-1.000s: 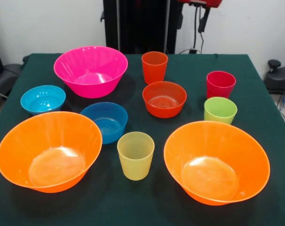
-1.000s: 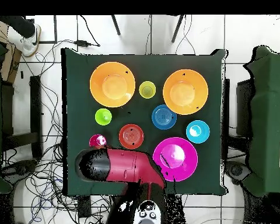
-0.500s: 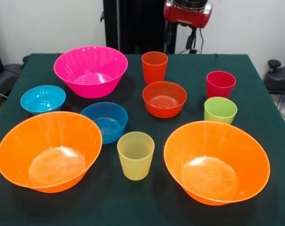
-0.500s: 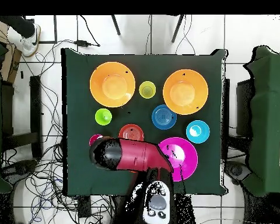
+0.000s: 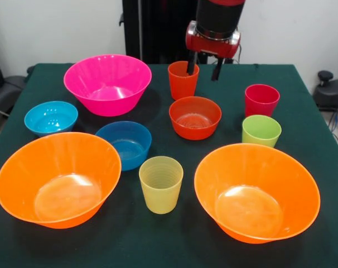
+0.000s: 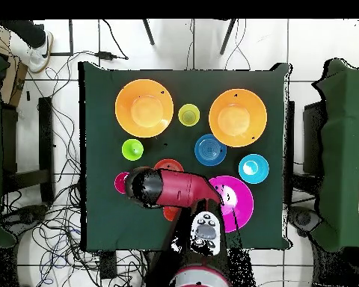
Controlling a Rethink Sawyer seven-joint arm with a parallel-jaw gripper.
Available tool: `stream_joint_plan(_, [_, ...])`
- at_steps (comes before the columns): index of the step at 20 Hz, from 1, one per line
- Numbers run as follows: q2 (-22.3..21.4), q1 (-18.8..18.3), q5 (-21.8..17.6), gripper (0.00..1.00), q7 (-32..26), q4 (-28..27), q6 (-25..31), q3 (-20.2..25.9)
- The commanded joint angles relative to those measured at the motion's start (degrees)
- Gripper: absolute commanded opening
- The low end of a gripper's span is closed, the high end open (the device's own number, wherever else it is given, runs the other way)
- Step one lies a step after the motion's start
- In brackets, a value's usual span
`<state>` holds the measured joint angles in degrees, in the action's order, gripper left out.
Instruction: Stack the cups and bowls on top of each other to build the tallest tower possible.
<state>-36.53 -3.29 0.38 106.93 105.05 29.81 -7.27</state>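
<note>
My gripper hangs open at the far side of the table, just right of the orange cup; one finger is at the cup's right rim. It holds nothing. The red-orange small bowl sits just in front. The magenta bowl, light blue bowl, darker blue bowl, red-pink cup, lime cup, ribbed yellow cup and two large orange bowls stand apart, all upright. In the overhead view the arm hides part of the orange cup.
The green-covered table carries everything in one loose layer, nothing stacked. The black pedestal stands behind the far edge. In the overhead view cables lie on the floor beside the table, and a person's shoe shows at the top left.
The arm has come down. The gripper, earlier higher above the table, now hangs low beside the orange cup. No cup or bowl has moved.
</note>
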Motion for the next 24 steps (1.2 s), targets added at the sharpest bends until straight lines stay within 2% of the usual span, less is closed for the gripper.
stream_joint_plan(1, [7.06,0.20,-0.48,1.00,6.67,-6.79,-7.37,4.63])
stream_joint_plan(6, [8.02,1.31,0.66,1.00,7.43,-8.18,-6.82,4.59])
stream_joint_plan(13, [10.00,-0.06,0.67,1.00,6.32,-8.65,-9.05,6.15])
stream_joint_plan(20, [8.75,-1.58,1.23,1.00,5.81,-7.29,-9.07,7.70])
stream_joint_plan(24, [9.50,-2.66,0.70,1.00,5.25,-7.26,-10.59,8.30])
